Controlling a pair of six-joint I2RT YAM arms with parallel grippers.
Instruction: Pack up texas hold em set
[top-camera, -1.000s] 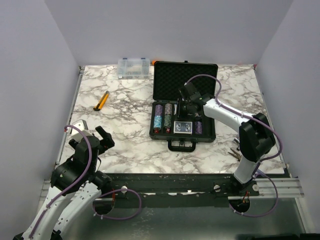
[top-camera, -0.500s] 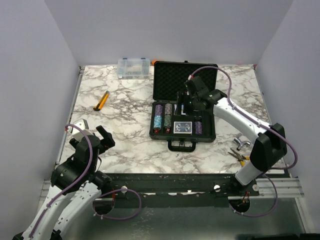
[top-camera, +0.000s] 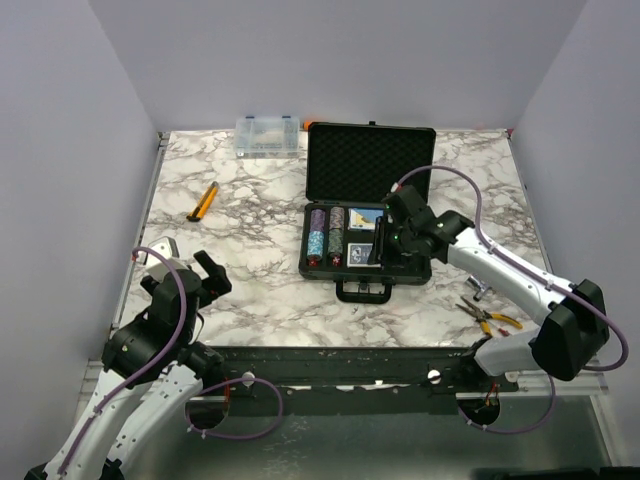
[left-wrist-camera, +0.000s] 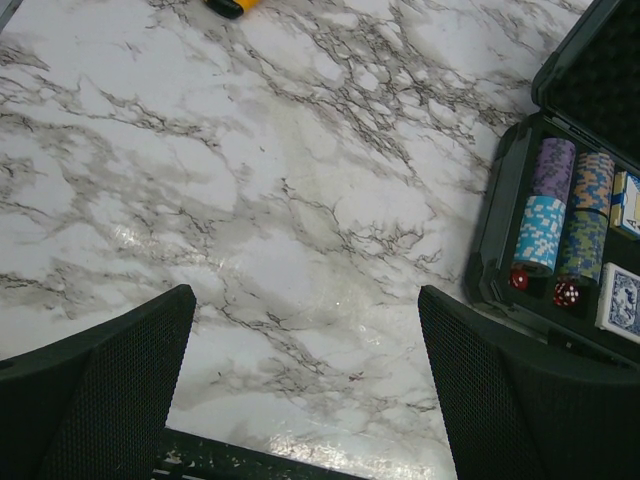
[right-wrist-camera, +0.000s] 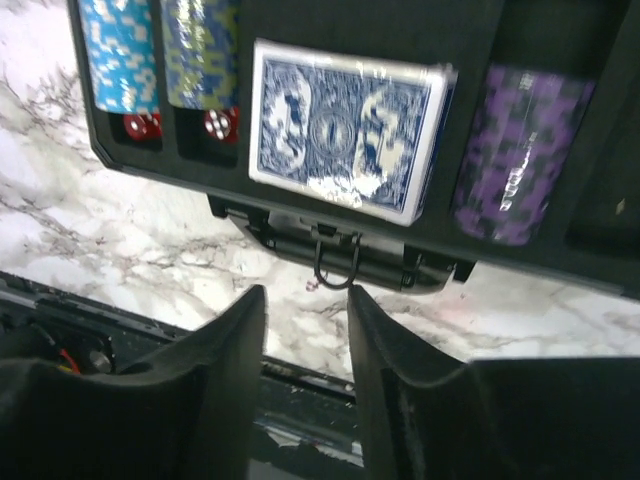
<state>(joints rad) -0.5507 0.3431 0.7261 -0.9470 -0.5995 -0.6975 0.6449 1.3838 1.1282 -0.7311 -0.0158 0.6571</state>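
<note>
The texas hold em set's black case (top-camera: 418, 268) lies open at mid table, its foam-lined lid (top-camera: 370, 160) raised at the back. Chip stacks (top-camera: 327, 232) fill the tray's left slots, with red dice (right-wrist-camera: 143, 125) at their near ends. One blue-white card deck (right-wrist-camera: 345, 130) lies flat in the front slot and another deck (top-camera: 365, 218) lies behind it. Purple chips (right-wrist-camera: 520, 150) lie to its right. My right gripper (right-wrist-camera: 305, 300) hovers over the tray's right side, open and empty, above the case handle (right-wrist-camera: 335, 255). My left gripper (left-wrist-camera: 305, 330) is wide open over bare marble, left of the case (left-wrist-camera: 500, 230).
A clear plastic organizer box (top-camera: 267, 135) stands at the back, left of the lid. An orange-handled tool (top-camera: 204, 202) lies on the left of the table. Pliers (top-camera: 490, 318) lie near the front right edge, close to my right arm's base.
My right gripper has drawn back from the tray's rear slot toward the front right. A second card deck now shows where it was. The left arm has not moved.
</note>
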